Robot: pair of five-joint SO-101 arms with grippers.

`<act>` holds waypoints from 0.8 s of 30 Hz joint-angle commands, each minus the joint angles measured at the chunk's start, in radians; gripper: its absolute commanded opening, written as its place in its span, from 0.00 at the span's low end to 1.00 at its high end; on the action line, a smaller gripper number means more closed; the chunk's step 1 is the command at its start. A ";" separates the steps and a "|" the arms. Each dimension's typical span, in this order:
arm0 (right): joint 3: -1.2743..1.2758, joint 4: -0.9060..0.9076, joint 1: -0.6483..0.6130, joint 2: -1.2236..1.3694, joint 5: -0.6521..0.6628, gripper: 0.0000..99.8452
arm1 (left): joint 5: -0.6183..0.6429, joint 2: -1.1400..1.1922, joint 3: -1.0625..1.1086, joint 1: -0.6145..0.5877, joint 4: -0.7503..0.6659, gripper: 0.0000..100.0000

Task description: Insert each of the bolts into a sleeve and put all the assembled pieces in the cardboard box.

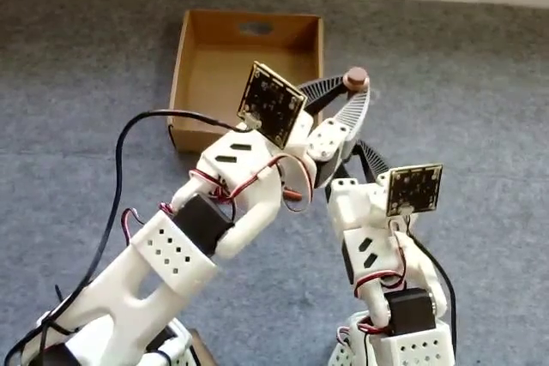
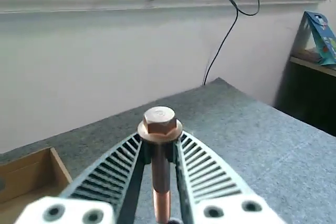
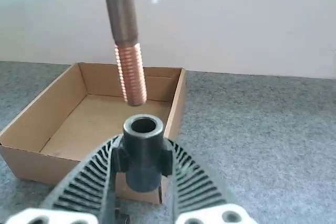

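1. The left fingers (image 2: 131, 153) are closed narrow on the bolt (image 2: 160, 121), pinching its plain shank just under the flanged head. The threaded end hangs down.
2. The right fingers (image 3: 105, 166) are clamped on the dark sleeve (image 3: 142, 150), holding it upright with its open hole facing up.
3. From the right wrist, the bolt's thread tip sits just above the sleeve's mouth and is not yet in. It looks a touch off to one side of the hole, though we cannot tell the true offset from this angle.
4. We judge the main risk to be the thread landing on the rim instead of the hole. Pressing on from there could tilt the bolt in its grip or push the sleeve down through the ribbed fingers.
5. The grip high on the shank leaves a long free end, so a small wrist error would swing the tip wide.
6. From above, the pair hangs just beside the cardboard box (image 1: 180, 66), over the grey tabletop (image 1: 480, 83). A dropped piece would likely land outside the box and roll.
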 commanded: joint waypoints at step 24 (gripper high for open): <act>-0.013 -0.022 -0.004 -0.013 -0.006 0.01 | 0.008 -0.010 0.008 0.016 0.017 0.01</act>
